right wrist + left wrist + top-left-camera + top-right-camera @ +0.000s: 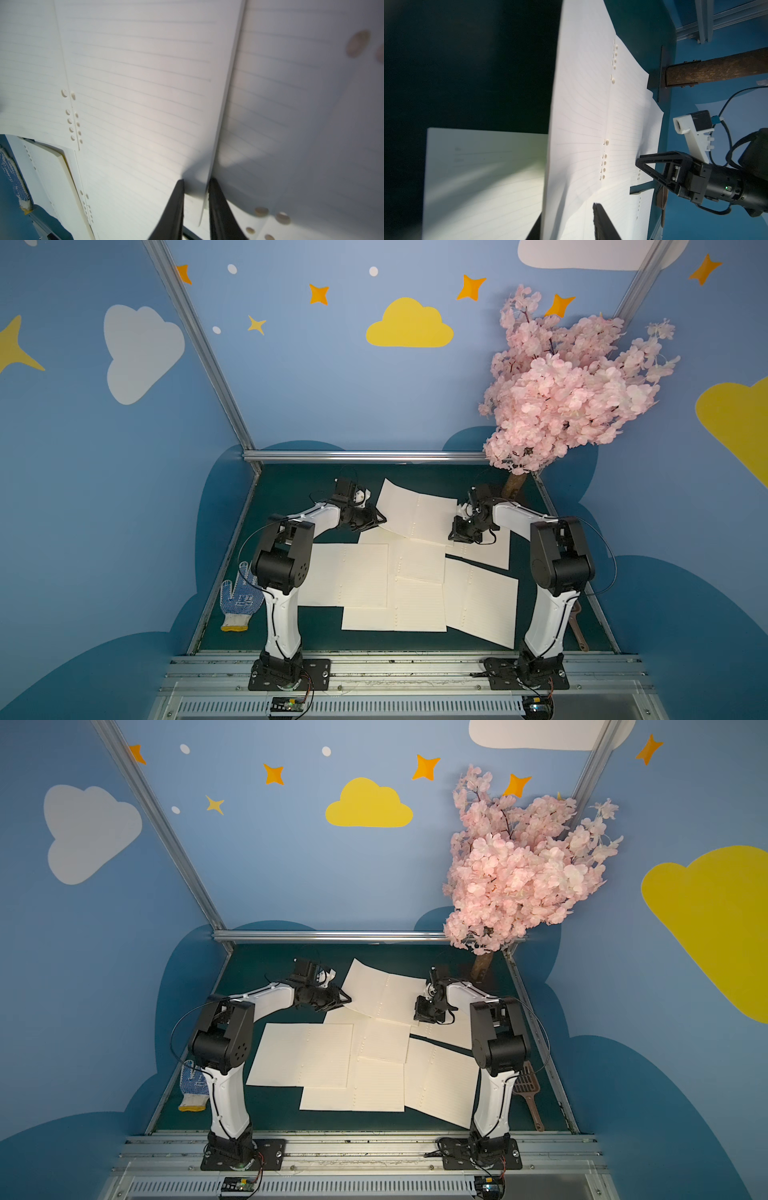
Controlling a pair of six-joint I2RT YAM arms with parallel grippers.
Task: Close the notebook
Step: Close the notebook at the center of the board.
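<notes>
Right wrist, page edge (207,187) between jaws

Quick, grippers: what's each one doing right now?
Left gripper: jaws straddle the lifted left page of the far notebook; clamped or not, cannot tell.
Right gripper: closed on that notebook's right page edge.

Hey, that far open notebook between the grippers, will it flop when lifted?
Probably floppy: the notebook already bows where its edge is raised. Likely light, being thin paper. May slide easily over the sheets beneath.
</notes>
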